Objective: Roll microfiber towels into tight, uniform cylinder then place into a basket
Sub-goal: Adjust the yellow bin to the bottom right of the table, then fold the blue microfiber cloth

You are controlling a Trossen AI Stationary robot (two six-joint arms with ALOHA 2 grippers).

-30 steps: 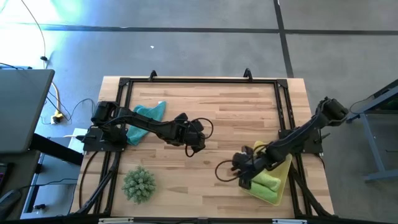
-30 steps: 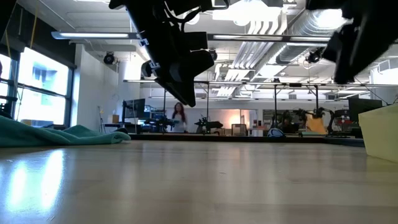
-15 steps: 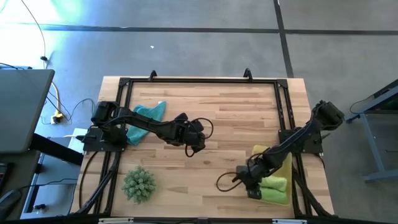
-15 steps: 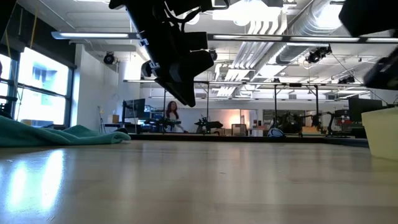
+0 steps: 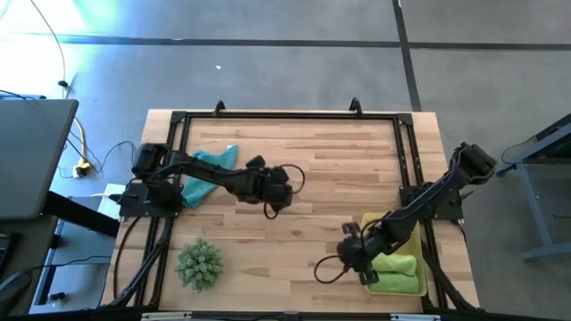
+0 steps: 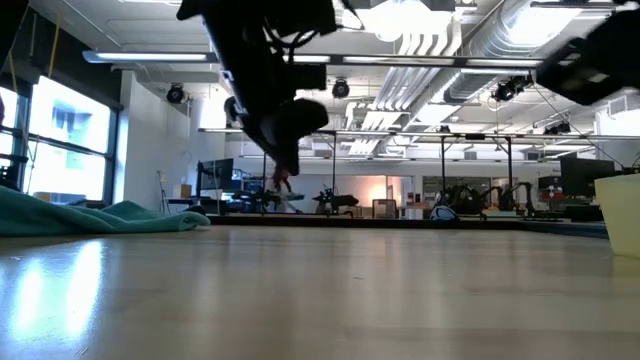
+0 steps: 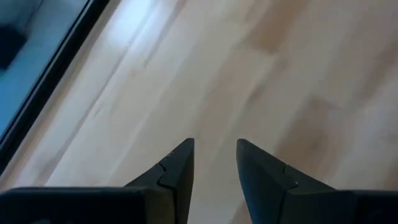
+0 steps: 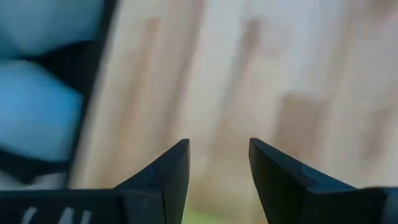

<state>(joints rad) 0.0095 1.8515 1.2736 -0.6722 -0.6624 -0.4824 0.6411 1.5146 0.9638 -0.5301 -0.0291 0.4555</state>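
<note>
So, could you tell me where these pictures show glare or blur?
Low view: window glare on the table, left arm backlit to a silhouette. Right wrist view: wood behind the fingers smeared. High view: bright patch on the floor at upper left.

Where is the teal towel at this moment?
In the high view, the teal towel lies loose at the table's back left, partly under the left arm, beyond the spiky green ball.

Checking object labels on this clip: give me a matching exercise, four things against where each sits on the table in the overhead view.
Things:
1. teal towel
2. basket
3. spiky green ball
4. left gripper

Places:
A. front right corner
B. near the middle, above bare wood
C. front left
D. back left, loose beside the left arm's base

Pairs: 1-D, 2-A, 3-C, 4-B
</note>
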